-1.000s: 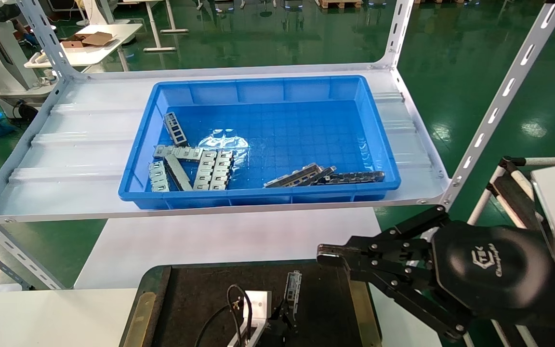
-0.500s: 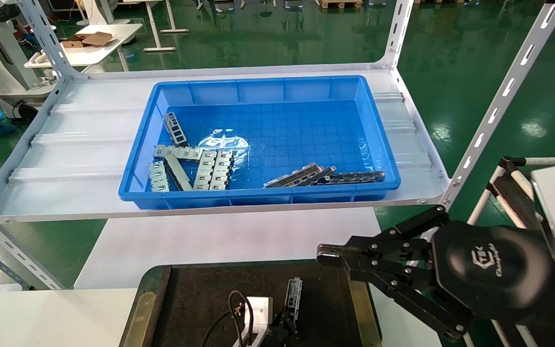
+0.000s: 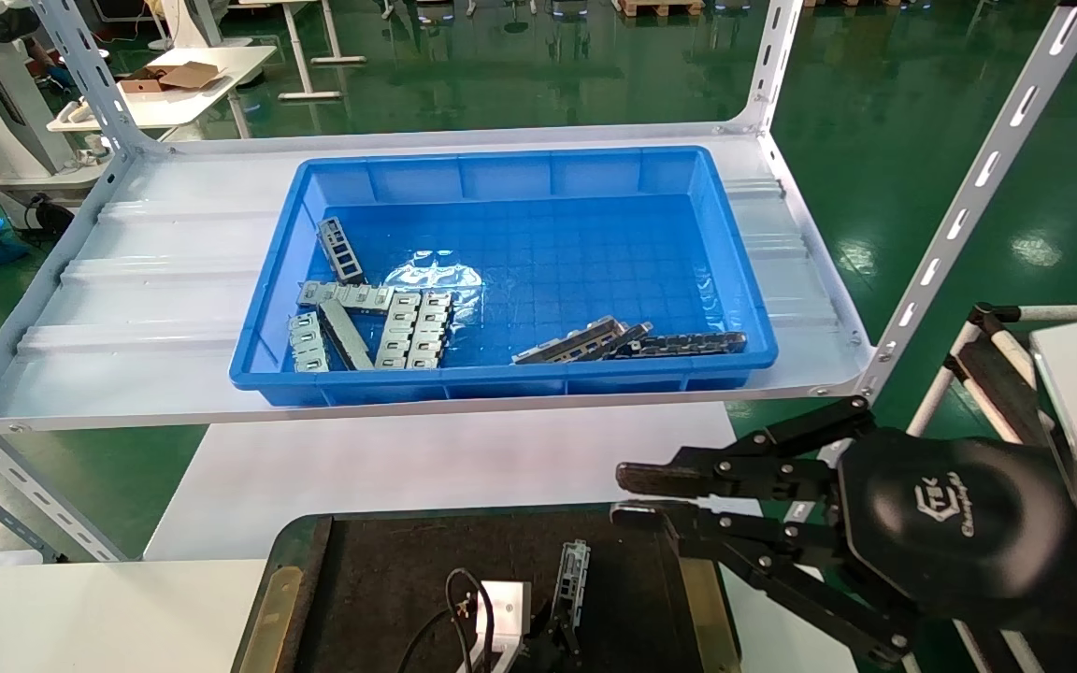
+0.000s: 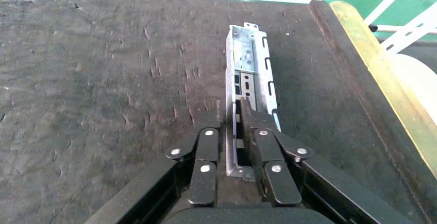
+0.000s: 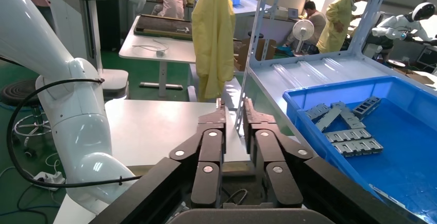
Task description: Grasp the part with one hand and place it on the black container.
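Part (image 4: 246,74), being released by L gripper (image 4: 238,113), has been lowered nearer the black container (image 4: 103,80), placement under way; R gripper (image 3: 637,495) fingers now parted, empty

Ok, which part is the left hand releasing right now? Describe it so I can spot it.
Find the black tray nearest the robot. Over it, the left hand is releasing a slim grey metal strip with ladder-like cutouts. It is the only strip there; the others lie in the blue bin.
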Motion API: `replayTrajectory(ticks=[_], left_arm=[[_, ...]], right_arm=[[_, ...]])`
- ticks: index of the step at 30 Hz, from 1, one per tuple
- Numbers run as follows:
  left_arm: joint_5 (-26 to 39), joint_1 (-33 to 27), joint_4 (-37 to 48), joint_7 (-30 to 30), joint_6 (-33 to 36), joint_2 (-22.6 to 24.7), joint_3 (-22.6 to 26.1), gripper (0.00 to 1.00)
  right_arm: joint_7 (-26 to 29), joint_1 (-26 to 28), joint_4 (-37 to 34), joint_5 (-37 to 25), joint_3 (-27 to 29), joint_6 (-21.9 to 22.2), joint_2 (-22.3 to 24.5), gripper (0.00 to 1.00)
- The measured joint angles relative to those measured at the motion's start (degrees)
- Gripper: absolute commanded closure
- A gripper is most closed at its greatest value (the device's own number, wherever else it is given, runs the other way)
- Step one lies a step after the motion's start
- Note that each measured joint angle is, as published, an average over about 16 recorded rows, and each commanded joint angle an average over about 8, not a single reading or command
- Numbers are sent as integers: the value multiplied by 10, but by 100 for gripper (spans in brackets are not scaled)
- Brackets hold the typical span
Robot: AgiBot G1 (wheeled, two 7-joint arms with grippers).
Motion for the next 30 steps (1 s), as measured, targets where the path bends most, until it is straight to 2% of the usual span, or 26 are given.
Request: replayTrajectory(ticks=[12, 19, 24, 30], left_arm=[[6, -11, -23, -7, -16, -7, 12, 0], [17, -24, -56, -10, -5, -30, 14, 0], [38, -37, -84, -22, 44, -61, 14, 0], [86, -55, -109, -48, 152, -108, 5, 0]], right_arm=[[0, 0, 0, 0, 0, 0, 0, 0], [0, 0, 0, 0, 0, 0, 0, 0], [0, 0, 0, 0, 0, 0, 0, 0], [0, 0, 0, 0, -1, 0, 0, 0]])
